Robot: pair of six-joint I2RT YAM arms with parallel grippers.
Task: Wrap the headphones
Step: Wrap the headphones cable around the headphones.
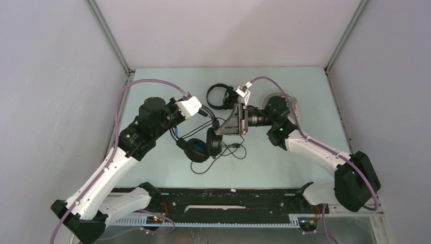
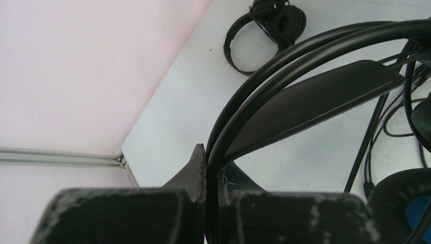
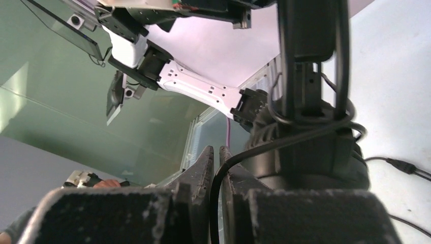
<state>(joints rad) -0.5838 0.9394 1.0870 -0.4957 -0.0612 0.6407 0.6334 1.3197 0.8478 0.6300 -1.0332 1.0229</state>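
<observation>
The bulky black headphones (image 1: 199, 148) with blue lining hang over mid-table by their headband. My left gripper (image 1: 212, 120) is shut on that headband (image 2: 305, 96), which runs up between its fingers (image 2: 198, 168). My right gripper (image 1: 221, 130) sits just right of it, jaws almost together with the headphones' thin black cable (image 3: 239, 156) pinched between them. More cable is looped round the ear cup's stem (image 3: 305, 117), and the rest trails on the table (image 1: 231, 150). A small slim black headset (image 1: 218, 96) lies behind. A white headset (image 1: 296, 103) is partly hidden by the right arm.
Grey walls close in the pale table (image 1: 167, 162) on the left, back and right. A black rail (image 1: 228, 201) runs along the near edge between the arm bases. Both arms crowd the table's middle, their wrists almost touching.
</observation>
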